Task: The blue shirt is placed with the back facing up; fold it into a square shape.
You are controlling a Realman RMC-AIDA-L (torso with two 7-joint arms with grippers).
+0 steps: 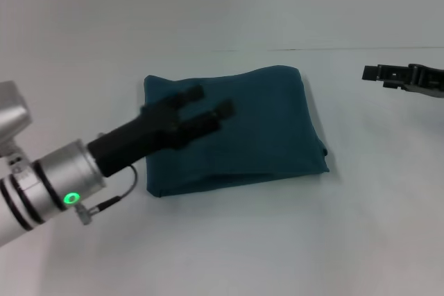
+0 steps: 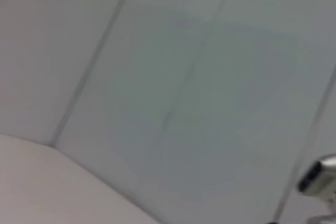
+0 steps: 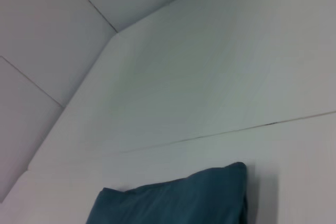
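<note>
Blue shirt (image 1: 257, 126), folded, lies under the left gripper (image 1: 210, 102).

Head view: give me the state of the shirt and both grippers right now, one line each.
blue shirt: folded into a compact, roughly square bundle, lying flat on the white table, plain side showing.
left gripper: open, fingers spread over the shirt's left part, nothing held.
right gripper: off to the right, apart from the shirt, holding nothing visible.
</note>
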